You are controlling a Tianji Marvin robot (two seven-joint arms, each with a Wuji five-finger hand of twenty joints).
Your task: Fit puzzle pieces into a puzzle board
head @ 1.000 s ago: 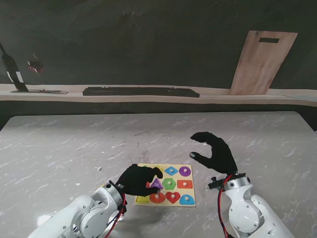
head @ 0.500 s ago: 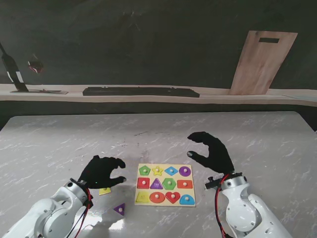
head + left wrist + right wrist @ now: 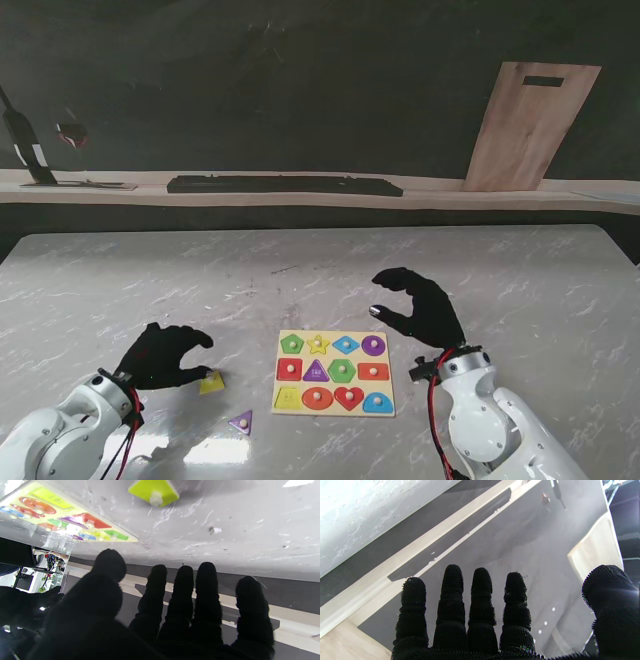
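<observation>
Left hand (image 3: 162, 356) hovers spread and empty beside a yellow piece (image 3: 211, 383); right hand (image 3: 420, 308), fingers apart, holds nothing right of the puzzle board (image 3: 334, 373). Grey marble table (image 3: 150, 290), dark wall, wooden board (image 3: 524, 125) far right. No legible writing.

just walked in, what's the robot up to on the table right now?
It's doing a shape puzzle. The puzzle board looks nearly full. Two pieces lie loose on the table to its left: a yellow piece and a purple triangle. The left hand is open just beside the yellow piece, holding nothing. The right hand is open, raised off the board's far right corner.
</observation>
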